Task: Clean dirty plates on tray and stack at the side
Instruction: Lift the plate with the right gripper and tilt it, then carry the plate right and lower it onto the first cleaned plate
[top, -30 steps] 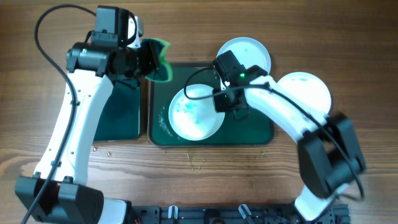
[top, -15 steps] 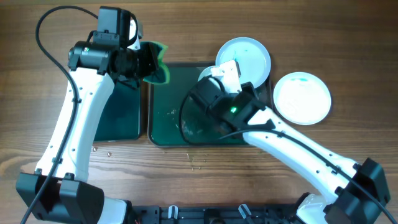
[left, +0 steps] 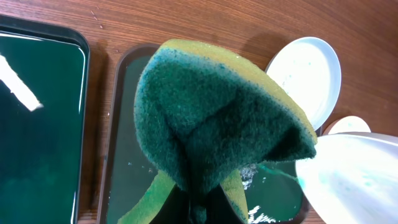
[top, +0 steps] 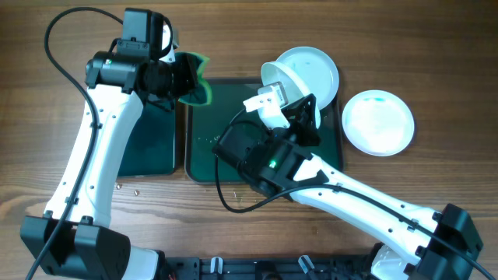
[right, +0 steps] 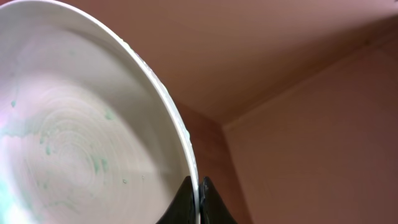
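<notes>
Currently, I read:
Left tool (left: pixel 199 204): clenched on folded sponge (left: pixel 217 118), above tray (top: pixel 206 117) corner.
Right tool (right: pixel 198 190): clamped on lifted plate (right: pixel 81 143) rim, plate tilted.

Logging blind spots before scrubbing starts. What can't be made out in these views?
Left gripper tips: sponge covers them, overhead and left wrist.
Tray right side: overhead, right arm over it.
Held plate smear: right wrist, cut by left edge.
</notes>
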Available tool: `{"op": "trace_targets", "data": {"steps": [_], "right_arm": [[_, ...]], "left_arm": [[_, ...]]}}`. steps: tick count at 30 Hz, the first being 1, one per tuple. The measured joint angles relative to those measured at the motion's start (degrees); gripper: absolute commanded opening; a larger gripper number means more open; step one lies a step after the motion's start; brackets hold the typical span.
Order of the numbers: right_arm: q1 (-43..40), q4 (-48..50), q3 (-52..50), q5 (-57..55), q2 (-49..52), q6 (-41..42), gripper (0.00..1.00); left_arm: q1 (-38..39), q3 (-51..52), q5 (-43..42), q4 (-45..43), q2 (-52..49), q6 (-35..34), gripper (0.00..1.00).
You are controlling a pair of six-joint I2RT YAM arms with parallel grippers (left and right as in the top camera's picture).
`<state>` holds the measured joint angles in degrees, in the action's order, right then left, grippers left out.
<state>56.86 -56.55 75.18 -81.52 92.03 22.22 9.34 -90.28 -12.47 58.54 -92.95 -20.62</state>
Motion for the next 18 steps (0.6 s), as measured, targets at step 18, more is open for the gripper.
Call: {"op": "trace_targets", "data": {"steps": [18], "right_arm": [[-16.11, -0.13, -0.02, 51.78, -3.8, -3.13, 0.04]], "left_arm": [[0.0, 0.0, 3.69, 1.79, 0.0, 0.17, 0.04]]}}
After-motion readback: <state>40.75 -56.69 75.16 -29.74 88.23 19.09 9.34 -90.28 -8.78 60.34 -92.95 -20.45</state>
